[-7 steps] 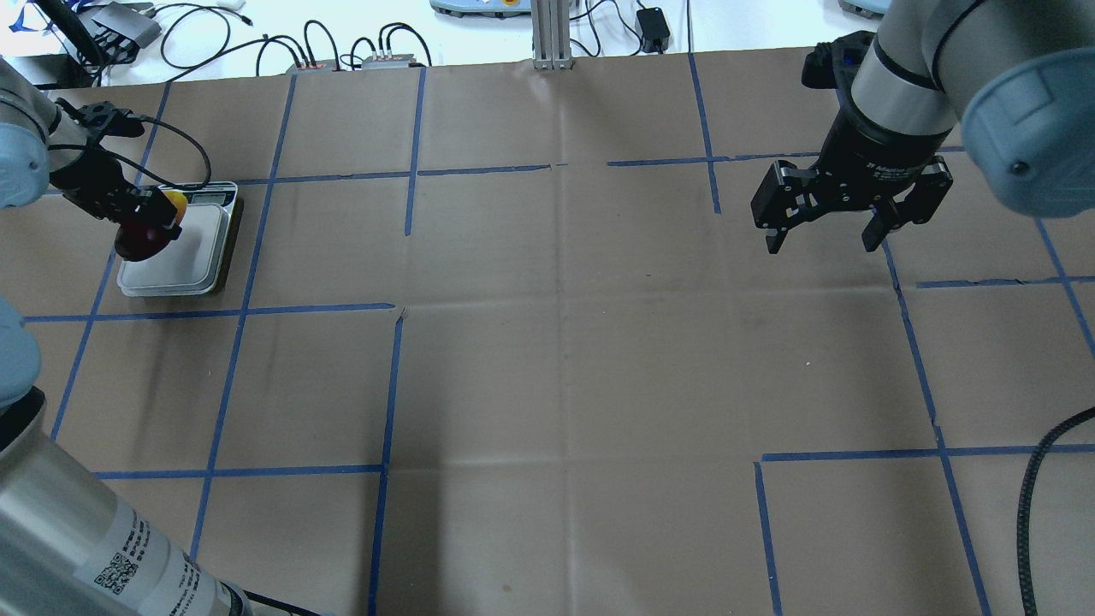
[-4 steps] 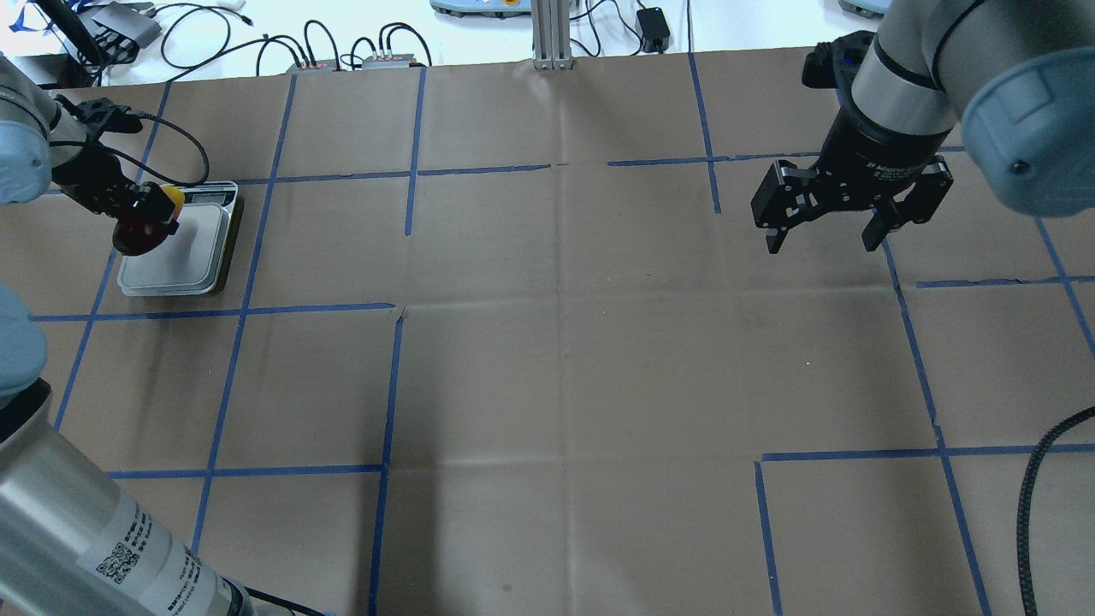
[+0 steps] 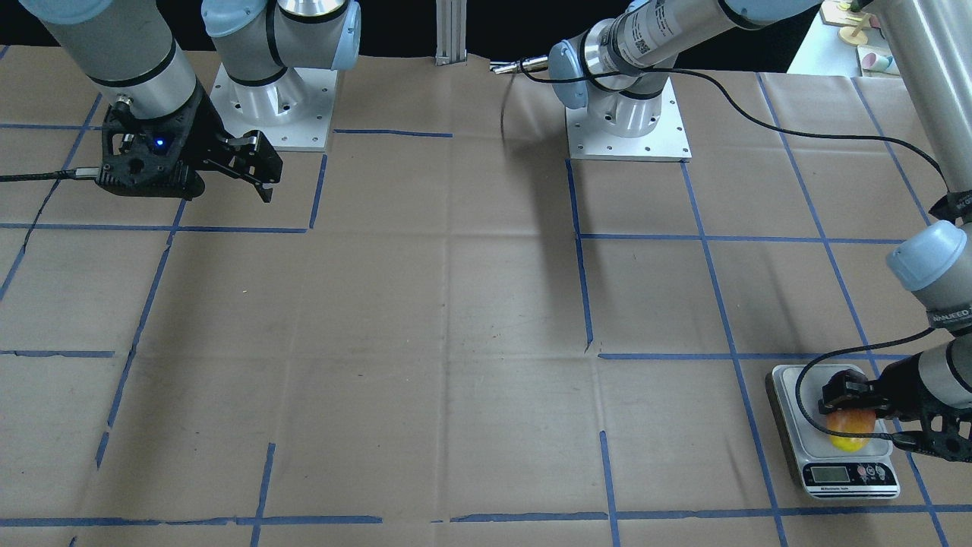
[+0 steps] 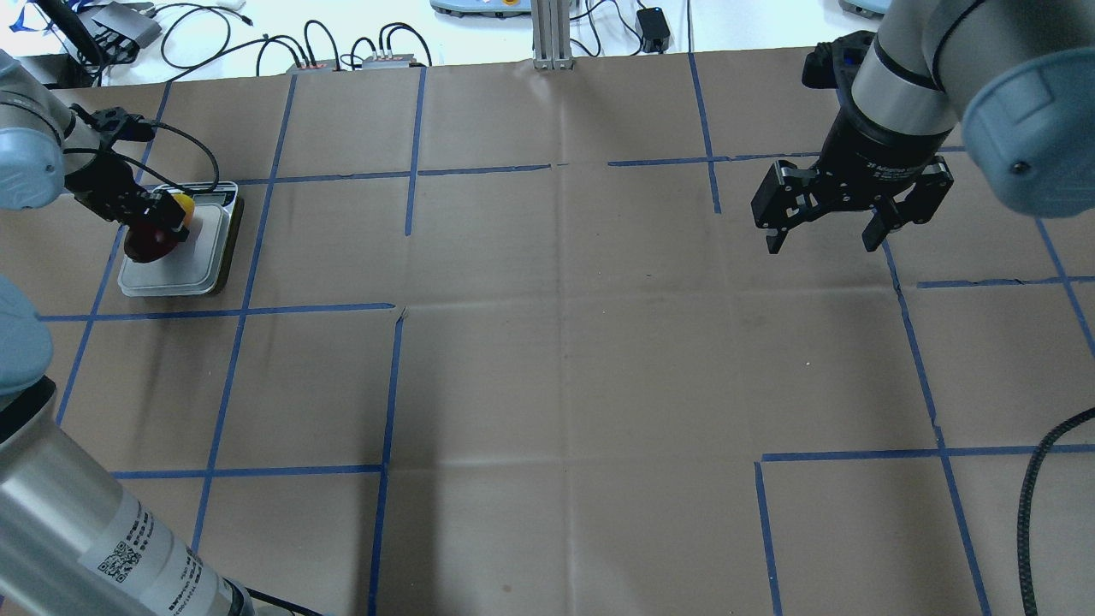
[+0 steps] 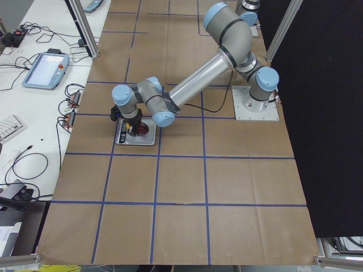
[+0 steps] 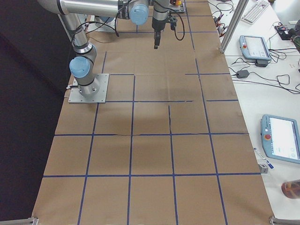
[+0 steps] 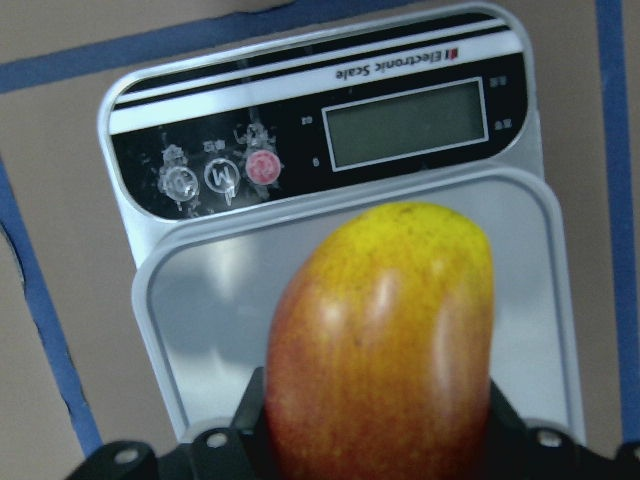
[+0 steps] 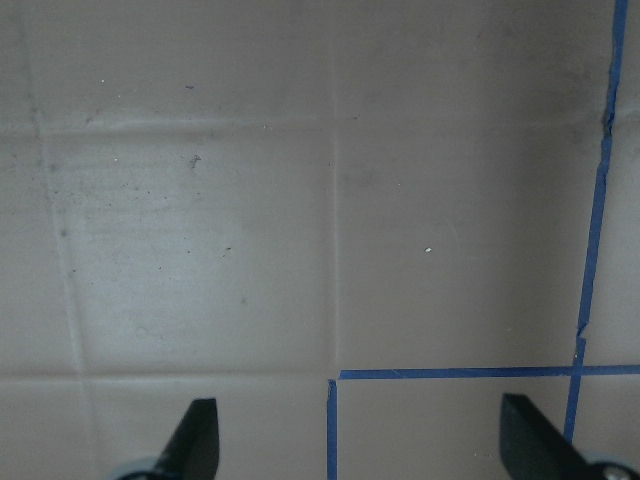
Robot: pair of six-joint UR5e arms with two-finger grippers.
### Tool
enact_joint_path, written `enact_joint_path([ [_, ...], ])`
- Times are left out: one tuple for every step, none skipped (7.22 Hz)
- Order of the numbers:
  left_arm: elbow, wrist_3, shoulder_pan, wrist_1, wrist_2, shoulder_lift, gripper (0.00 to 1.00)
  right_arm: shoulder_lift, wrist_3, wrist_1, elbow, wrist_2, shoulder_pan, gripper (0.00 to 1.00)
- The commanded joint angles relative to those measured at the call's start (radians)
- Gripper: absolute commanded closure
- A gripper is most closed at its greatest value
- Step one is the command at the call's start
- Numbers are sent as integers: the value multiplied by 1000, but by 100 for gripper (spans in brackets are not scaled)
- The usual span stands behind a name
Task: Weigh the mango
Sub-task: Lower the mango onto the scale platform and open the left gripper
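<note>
- Mango (image 7: pixel 385 340): smooth, glossy oval. Yellow tip w/ fine dark speckles, fading thru orange to red toward the claw end. Faint streaks on the skin.
- In overhead view the mango (image 4: pixel 145 244) looks dark red at the near end, bright yellow at the far end.
- Pos.: over the scale platform, on the side nearest the left arm, yellow end pointing at the display. It is narrower than the platform. Can't tell if it touches the platform or hangs just above.
- Left gripper (image 4: pixel 161 221): clamped on the mango, fingers on either side of its mid/red part. Reaches in low from the table's left edge, w/ a black cable looping off the wrist.
- Scale (image 7: pixel 200 320): silver rounded-rect. platform and a black panel on the far side. Display (image 7: pixel 405 122) is blank grey. Two grey btns and one red btn (image 7: pixel 262 167) sit beside it, and "Electronic Scale" is printed upside down in wrist view.
- Scale sits in the far-left part of the table (image 4: pixel 556 342), which has brown paper w/ a blue tape grid.
- Right gripper (image 4: pixel 823 246): fingers spread apart, nothing between them, above bare paper at far right, well apart from the scale.
</note>
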Motion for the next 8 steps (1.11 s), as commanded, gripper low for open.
enact_joint_path([
  [-5,6,0,-6,0,3,1,0,0,0,0,0,0,0],
  [-3,6,0,-12,1,3,1,0,0,0,0,0,0,0],
  [-3,3,0,-14,3,11,1,0,0,0,0,0,0,0],
  [-2,-1,0,-43,3,49,1,0,0,0,0,0,0,0],
  [-2,-39,-12,-105,-5,141,1,0,0,0,0,0,0,0],
  [-8,-155,-63,-159,-8,219,1,0,0,0,0,0,0,0],
  [-15,-269,-147,-234,-12,305,1,0,0,0,0,0,0,0],
  [-20,-438,-235,-291,-12,369,1,0,0,0,0,0,0,0],
])
